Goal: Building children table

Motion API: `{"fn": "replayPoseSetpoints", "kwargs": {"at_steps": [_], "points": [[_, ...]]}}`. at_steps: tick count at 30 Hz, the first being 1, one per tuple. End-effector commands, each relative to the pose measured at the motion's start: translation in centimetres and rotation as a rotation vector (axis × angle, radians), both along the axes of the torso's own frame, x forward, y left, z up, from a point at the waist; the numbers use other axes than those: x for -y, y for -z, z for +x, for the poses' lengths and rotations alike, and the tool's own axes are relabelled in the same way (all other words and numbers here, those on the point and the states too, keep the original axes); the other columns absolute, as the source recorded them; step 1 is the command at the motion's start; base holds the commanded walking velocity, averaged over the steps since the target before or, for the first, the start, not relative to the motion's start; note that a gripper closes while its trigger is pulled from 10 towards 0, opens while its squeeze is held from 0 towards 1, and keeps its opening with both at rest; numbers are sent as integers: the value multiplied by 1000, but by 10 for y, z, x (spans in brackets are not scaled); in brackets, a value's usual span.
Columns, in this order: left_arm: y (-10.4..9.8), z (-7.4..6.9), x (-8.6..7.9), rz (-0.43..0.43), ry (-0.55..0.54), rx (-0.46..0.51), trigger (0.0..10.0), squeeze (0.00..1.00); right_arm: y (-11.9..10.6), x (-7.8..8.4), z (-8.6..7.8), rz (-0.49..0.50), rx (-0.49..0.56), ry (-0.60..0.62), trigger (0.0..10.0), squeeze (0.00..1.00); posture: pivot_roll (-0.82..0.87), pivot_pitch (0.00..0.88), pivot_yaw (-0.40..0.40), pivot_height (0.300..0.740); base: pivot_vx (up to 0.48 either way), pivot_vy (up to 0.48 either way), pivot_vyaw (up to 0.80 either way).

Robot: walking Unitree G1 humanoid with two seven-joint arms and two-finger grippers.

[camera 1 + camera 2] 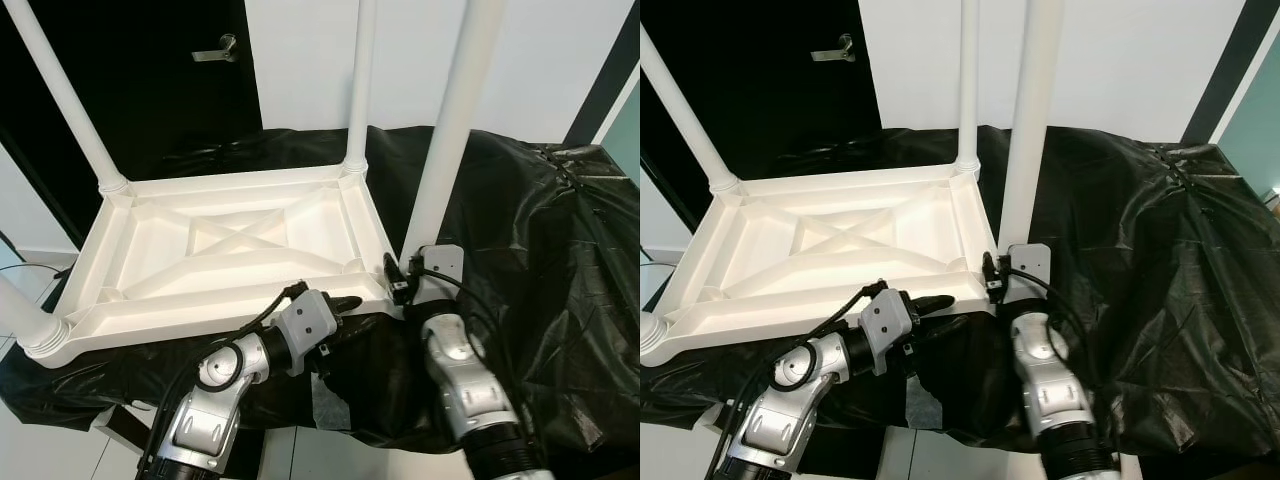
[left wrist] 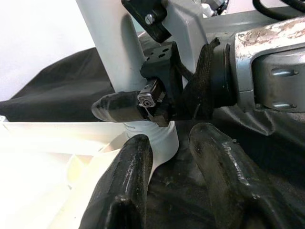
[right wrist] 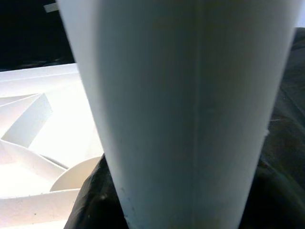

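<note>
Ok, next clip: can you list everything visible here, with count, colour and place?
Table top: one, white, upside down on the black sheet, ribbed underside up.
Table legs: four, white, one at each corner, standing up; the near right one is at the right gripper.
Sheet: one, black plastic, covering the work surface.
Door: one, black, silver handle, behind.
Wall: white, behind.
Left gripper: black fingers, at the top's near edge.
Right gripper: at the near right leg's base.

A crinkled black plastic sheet [image 1: 540, 230] covers the desk. Behind it stands a white wall [image 1: 560, 60], with a black door [image 1: 150, 80] carrying a silver handle [image 1: 215, 50]. Pale floor tiles [image 1: 20, 440] show below.
</note>
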State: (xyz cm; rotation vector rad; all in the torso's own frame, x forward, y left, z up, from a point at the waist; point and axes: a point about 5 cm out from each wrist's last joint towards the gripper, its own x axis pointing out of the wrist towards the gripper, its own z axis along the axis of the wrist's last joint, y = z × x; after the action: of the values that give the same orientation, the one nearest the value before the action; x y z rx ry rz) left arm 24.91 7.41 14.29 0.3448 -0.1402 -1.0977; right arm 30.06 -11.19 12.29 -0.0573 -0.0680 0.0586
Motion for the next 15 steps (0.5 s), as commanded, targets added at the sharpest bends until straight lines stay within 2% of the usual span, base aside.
{"fn": "replayPoseSetpoints", "kwargs": {"at_steps": [1,7,8,9,10,11,15], "points": [[-1,5,-1,-27,-85,21,10000,0,9,1,-4,-6,-49,2,10000,0,22,0,23,740,0,0,0],[-1,5,-1,-26,-81,23,10000,0,9,2,-5,-4,-44,3,10000,0,24,0,23,740,0,0,0],[-1,6,-1,-25,-83,25,10000,0,7,4,-5,-5,-34,-7,10000,239,25,0,21,740,0,0,0],[-1,6,-1,-25,-83,25,10000,0,7,4,-5,-5,-34,-7,10000,239,25,0,21,740,0,0,0],[-1,6,-2,-25,-86,26,10000,0,6,6,-5,-10,-21,-15,10000,839,24,0,19,740,0,0,0],[-2,7,-2,-27,-87,26,10000,0,3,9,-6,-16,-3,-34,10000,1000,26,0,16,740,0,0,0],[-1,6,-1,-28,-89,25,10000,0,0,14,-9,-24,24,-90,10000,1000,32,0,9,740,0,0,0]]}}
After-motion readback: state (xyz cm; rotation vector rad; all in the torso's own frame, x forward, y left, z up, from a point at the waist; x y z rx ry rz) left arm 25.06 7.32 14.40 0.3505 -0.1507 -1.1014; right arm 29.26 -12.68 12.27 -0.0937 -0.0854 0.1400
